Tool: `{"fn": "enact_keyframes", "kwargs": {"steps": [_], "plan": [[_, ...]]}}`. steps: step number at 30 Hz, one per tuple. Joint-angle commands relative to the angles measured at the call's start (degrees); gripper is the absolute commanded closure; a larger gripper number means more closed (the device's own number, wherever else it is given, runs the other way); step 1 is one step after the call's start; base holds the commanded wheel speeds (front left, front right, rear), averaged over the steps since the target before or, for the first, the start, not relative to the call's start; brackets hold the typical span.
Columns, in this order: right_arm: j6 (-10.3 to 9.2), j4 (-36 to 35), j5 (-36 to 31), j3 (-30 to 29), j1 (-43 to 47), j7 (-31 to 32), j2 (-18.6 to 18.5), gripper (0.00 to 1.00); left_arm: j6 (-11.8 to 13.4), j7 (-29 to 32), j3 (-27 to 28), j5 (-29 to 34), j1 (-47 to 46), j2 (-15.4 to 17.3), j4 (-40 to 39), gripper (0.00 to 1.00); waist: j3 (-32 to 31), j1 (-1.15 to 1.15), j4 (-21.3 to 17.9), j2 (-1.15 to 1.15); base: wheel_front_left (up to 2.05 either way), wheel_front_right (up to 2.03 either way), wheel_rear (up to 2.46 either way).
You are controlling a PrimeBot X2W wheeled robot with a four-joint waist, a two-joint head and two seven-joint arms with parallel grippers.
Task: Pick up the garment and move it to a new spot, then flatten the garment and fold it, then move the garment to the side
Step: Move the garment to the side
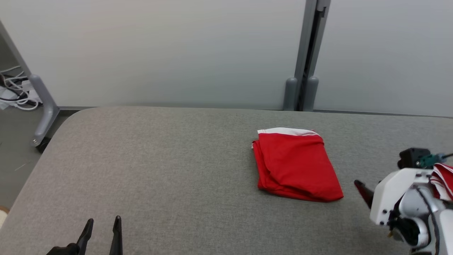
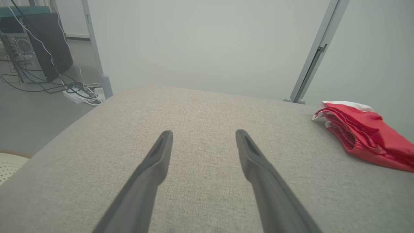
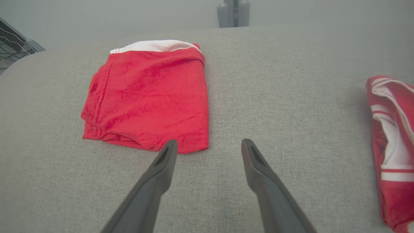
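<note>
The left gripper [image 1: 102, 224] is hanging wide open over the gray desk [image 1: 159, 159]. The right gripper [image 3: 208, 145] is gaping wide too, near the folded red garment [image 1: 295, 164].

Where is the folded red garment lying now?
In the head view, the folded red garment lies right of centre on the grey table, just beyond the right end effector.

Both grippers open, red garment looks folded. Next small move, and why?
Probably ease the right gripper forward to the near edge of the red garment: it hangs open and empty just short of that edge, and the folded piece likely needs moving aside.
</note>
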Motion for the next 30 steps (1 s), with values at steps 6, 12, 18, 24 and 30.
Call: {"fn": "enact_keyframes", "kwargs": {"steps": [6, 12, 18, 24, 30], "plan": [[0.06, 9.48, -8.55, -8.59, -12.77, 10.45, 0.54, 0.0, -0.87, 0.72, -1.87, 0.81, -2.62, 0.49, -0.51, 0.0, 4.33, 0.0, 6.06, 0.0, 0.0, 0.0, 0.0], [0.05, 18.05, -14.97, -14.26, -20.84, 9.79, 0.81, 0.0, -1.29, 0.62, -3.39, 1.17, -4.25, 0.06, -1.29, 0.0, 8.26, 0.0, 10.33, 0.0, 0.0, 0.0, 0.0], [0.05, 24.36, -20.41, -19.48, -25.53, 4.48, 0.85, 0.0, -1.56, 0.46, -4.12, 1.15, -6.58, 0.05, -1.63, 0.0, 11.87, 0.0, 13.55, 0.0, 0.0, 0.0, 0.0], [0.05, 31.24, -24.42, -24.27, -27.86, 2.08, 0.85, 0.0, -1.94, -0.04, -4.98, 0.7, -8.16, -0.78, -0.98, 0.0, 13.76, 0.0, 15.41, 0.0, 0.0, 0.0, 0.0], [0.04, 38.24, -26.41, -26.7, -28.81, 2.17, 1.35, 0.58, -1.89, -0.38, -5.36, 0.4, -9.02, -0.99, -0.06, 0.0, 14.51, 0.0, 15.52, 0.0, 0.0, 0.0, 0.0]]}}
